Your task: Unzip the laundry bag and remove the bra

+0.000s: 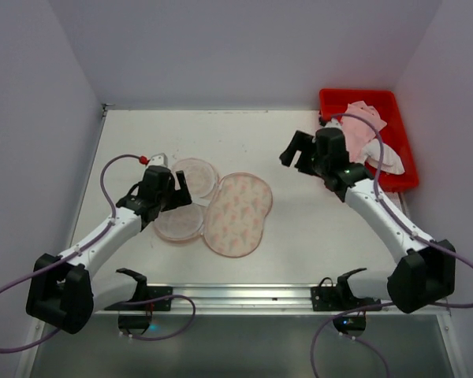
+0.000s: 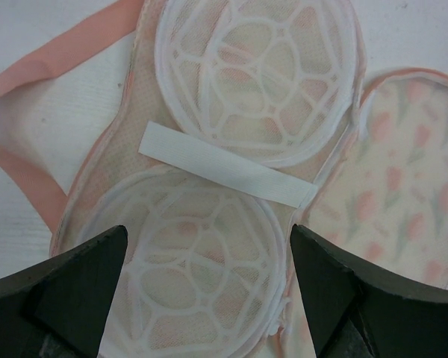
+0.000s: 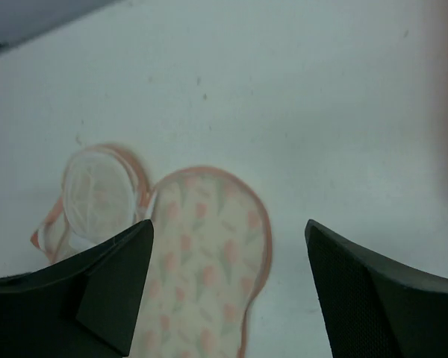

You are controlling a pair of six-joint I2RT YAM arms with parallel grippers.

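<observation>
The laundry bag (image 1: 238,214) lies unzipped and spread flat on the table, its tulip-print half (image 2: 403,194) to the right of two round mesh halves (image 2: 257,74). My left gripper (image 1: 177,198) hovers open over the nearer mesh half (image 2: 187,261), its fingers on either side and nothing held. A white label (image 2: 225,164) crosses between the mesh halves. The bra (image 1: 366,130), crumpled pink and white fabric, lies in the red tray (image 1: 359,96). My right gripper (image 1: 294,156) hangs open and empty just left of the tray, looking toward the bag (image 3: 209,261).
The bag's pink loop strap (image 2: 52,67) trails on the table left of the mesh halves. The red tray sits in the far right corner against the walls. Bare white table (image 1: 299,228) lies between the bag and the right arm.
</observation>
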